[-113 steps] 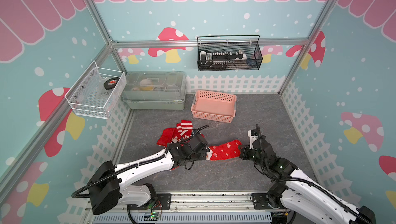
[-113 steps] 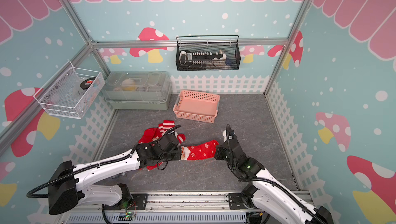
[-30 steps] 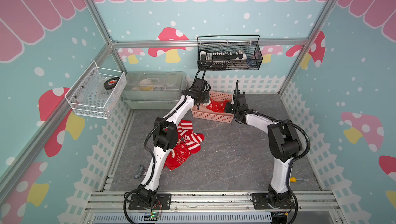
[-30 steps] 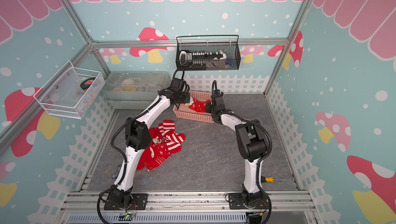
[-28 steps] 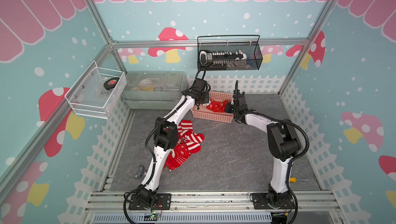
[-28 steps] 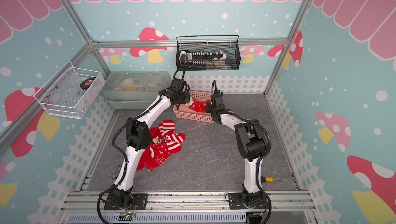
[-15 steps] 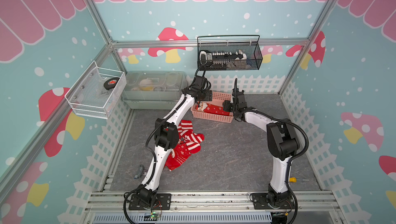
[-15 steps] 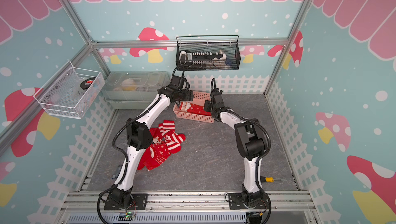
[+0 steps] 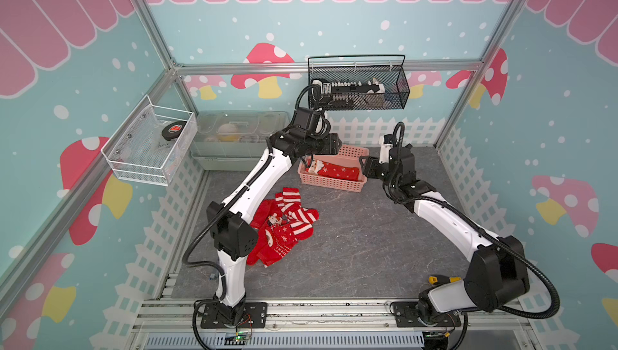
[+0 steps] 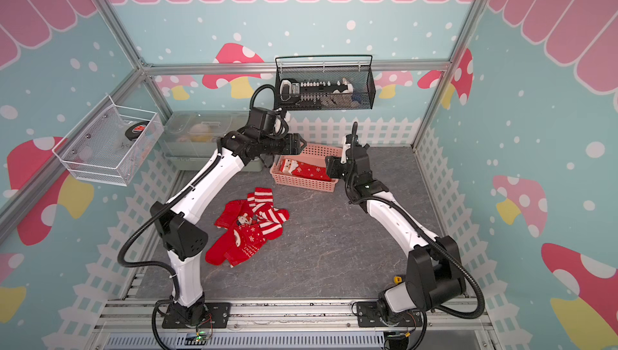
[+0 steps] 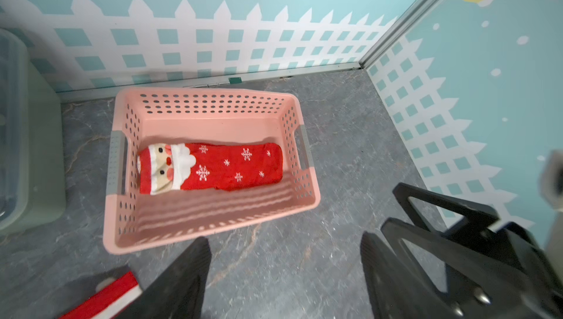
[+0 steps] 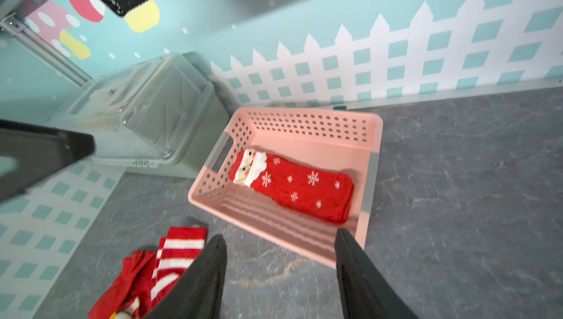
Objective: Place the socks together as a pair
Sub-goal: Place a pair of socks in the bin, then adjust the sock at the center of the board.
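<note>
Left gripper (image 11: 283,241) at 10 o'clock of the pink basket (image 9: 329,185) and right gripper (image 12: 280,235) at 3 o'clock, both with jaws apart and empty; Santa sock (image 9: 332,171) lies inside the basket, sock pile (image 9: 281,228) on the floor at 7 o'clock.

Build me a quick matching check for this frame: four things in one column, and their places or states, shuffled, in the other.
Things
1. pink basket
2. black basket
3. striped socks
4. left gripper

Places or states
A. open, holding nothing
B. holds a snowflake sock
C. hangs on the back wall
D. heaped on the floor

Pairs: 1-B, 2-C, 3-D, 4-A
</note>
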Action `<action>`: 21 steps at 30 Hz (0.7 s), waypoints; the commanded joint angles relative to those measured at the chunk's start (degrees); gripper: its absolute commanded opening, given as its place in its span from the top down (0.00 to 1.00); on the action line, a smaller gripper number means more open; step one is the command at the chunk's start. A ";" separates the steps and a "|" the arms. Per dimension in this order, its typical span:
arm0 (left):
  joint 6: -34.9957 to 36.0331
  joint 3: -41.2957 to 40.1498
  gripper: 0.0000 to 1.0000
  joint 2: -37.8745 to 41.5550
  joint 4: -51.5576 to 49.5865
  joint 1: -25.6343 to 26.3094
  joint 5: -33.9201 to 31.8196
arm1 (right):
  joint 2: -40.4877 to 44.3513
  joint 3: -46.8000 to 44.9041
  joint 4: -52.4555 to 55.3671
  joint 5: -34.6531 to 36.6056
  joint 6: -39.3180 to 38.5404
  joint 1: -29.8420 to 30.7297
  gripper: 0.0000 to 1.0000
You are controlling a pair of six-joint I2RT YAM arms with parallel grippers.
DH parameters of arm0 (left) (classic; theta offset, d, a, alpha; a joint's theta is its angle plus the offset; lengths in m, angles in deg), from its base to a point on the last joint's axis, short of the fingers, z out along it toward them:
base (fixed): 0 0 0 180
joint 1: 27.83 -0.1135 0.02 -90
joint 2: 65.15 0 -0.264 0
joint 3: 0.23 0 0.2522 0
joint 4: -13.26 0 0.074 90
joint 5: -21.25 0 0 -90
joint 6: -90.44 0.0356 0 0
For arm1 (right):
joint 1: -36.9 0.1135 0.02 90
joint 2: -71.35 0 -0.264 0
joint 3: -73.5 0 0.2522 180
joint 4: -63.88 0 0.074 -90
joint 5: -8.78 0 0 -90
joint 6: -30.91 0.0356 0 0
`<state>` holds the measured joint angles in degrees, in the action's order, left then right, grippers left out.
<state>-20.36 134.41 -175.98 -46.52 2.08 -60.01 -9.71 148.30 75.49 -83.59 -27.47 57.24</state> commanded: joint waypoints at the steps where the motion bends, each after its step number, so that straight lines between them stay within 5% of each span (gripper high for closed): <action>1: -1.78 -7.17 0.22 6.03 -1.04 0.30 0.78 | 3.14 -6.05 -1.13 -1.60 1.32 0.14 0.44; 8: -0.87 -30.42 0.22 23.95 -1.09 0.81 -1.07 | 5.28 -10.00 1.07 -6.30 1.83 0.44 0.42; 16: 2.28 -56.15 0.22 38.87 1.69 0.34 -11.94 | 6.35 -13.27 2.94 -3.40 0.55 2.49 0.44; 21: -0.68 -58.54 0.22 39.86 -0.47 -0.38 -12.72 | 5.21 -14.35 4.42 6.04 0.77 7.45 0.45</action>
<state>-20.38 75.09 -136.88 -46.93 2.01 -70.13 -4.03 135.21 78.57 -83.48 -26.22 62.02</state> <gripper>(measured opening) 0.783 0.547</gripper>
